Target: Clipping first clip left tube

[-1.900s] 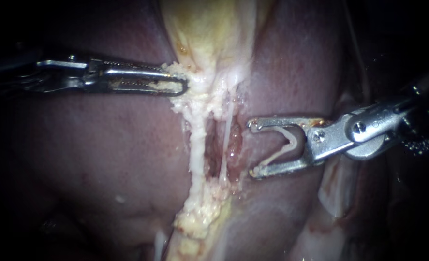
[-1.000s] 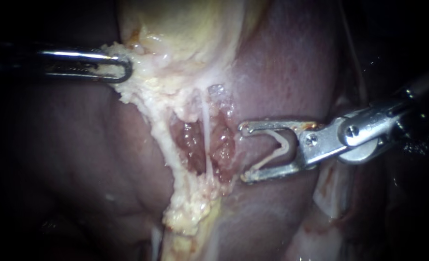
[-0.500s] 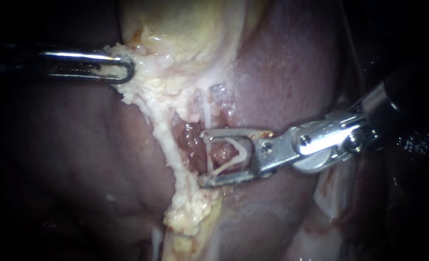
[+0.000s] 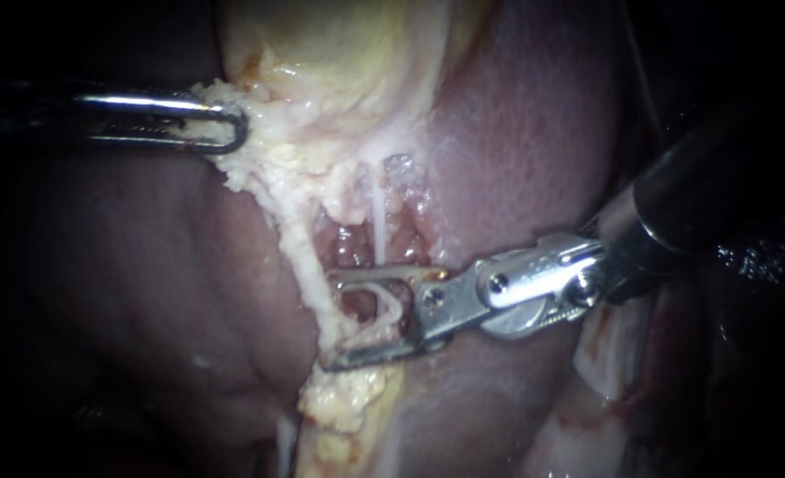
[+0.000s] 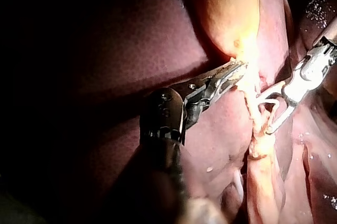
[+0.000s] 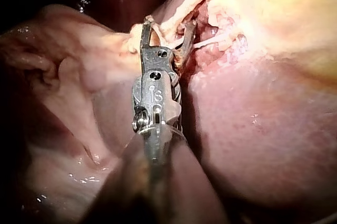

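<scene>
1. The left tube (image 4: 299,248), a thick pale strand, runs down from the gallbladder (image 4: 339,44) to the tips of my right instrument (image 4: 330,321). Its jaws stand wide, both bearing on an unclosed clip (image 4: 390,305).
2. The tips only just reach the left tube, so closing here could bite part of its width or slip off.
3. The thin right tube (image 4: 377,226) passes by the upper jaw, and the clip could catch it too.
4. My left instrument (image 4: 219,126) pinches the gallbladder's fringe at the left. If that grip slips, the tube would slacken.
5. No container shows.
</scene>
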